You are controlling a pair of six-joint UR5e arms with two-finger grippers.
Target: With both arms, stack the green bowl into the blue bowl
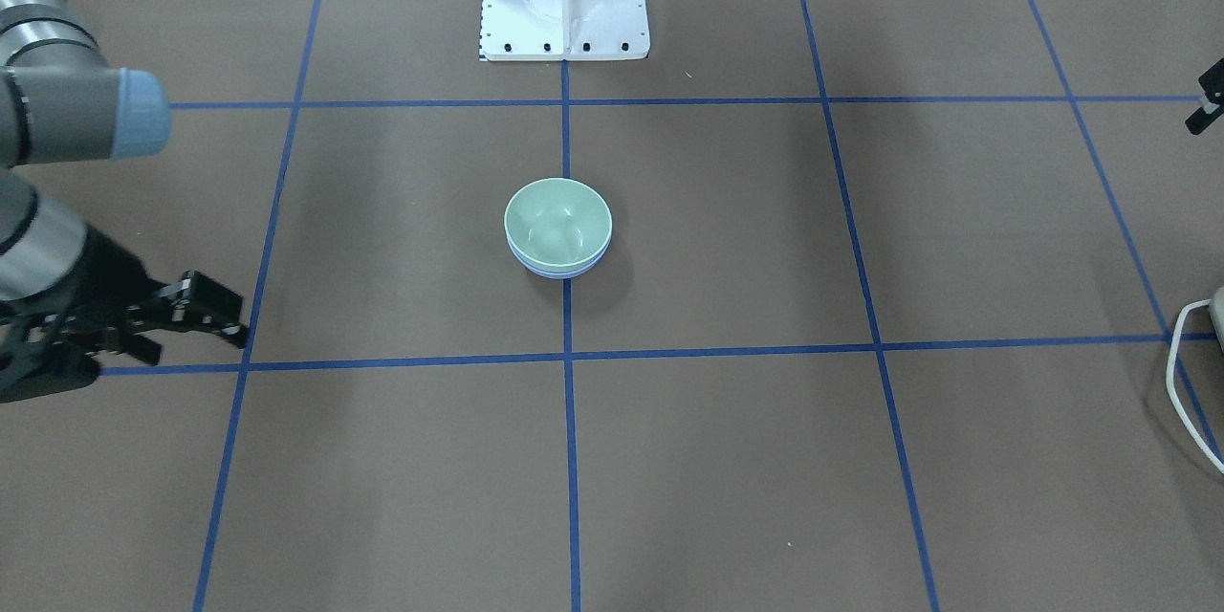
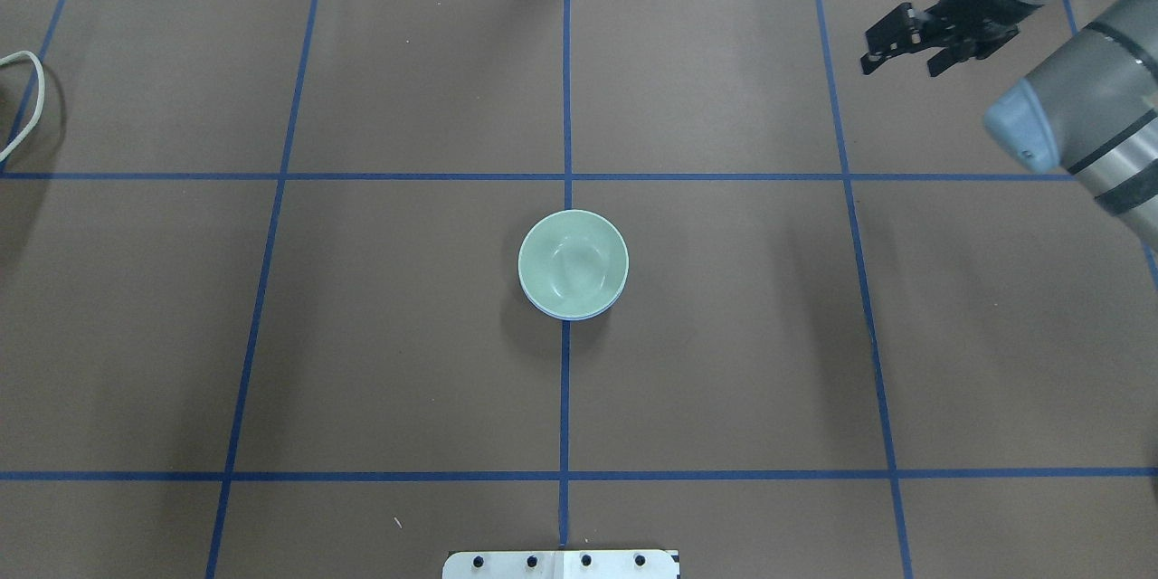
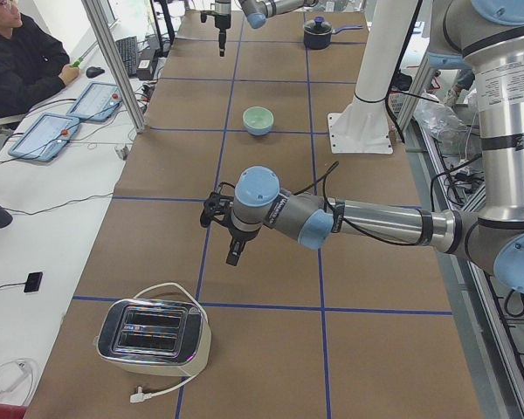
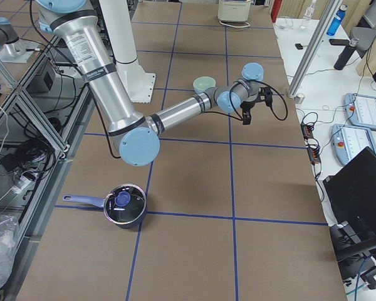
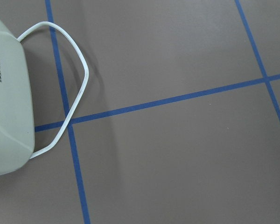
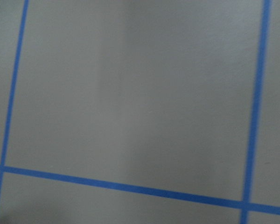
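Plainly, the brown table (image 2: 724, 380) carried very little around its middle, and both arms stood off toward its ends. The right arm (image 2: 1077, 127) reached out over the far right part of the table. The left arm (image 3: 375, 223) stretched low across the table at the opposite end, near a toaster (image 3: 153, 336).

The green bowl (image 2: 573, 262) sat nested inside the blue bowl (image 1: 559, 274). Only a thin blue edge showed beneath the green rim, so I judged the stacking done. Being the same size, the two bowls fitted closely, which would explain why the green one sat level and centred, not tilted.

From the right gripper (image 2: 905, 59) the stack lay well apart, off to its left and nearer the robot's base. That gripper hung above the table with its two fingers spread and nothing between them. My guess is that it was empty and clear of the stack because its part of the task was over.

From the left gripper (image 3: 229, 229) the bowls were likewise well apart, off to its right. It hung above the table with the toaster just off to one side below it, as its own wrist camera showed. This gripper was spread, though only the side view showed it properly. Nothing appeared to be in it.
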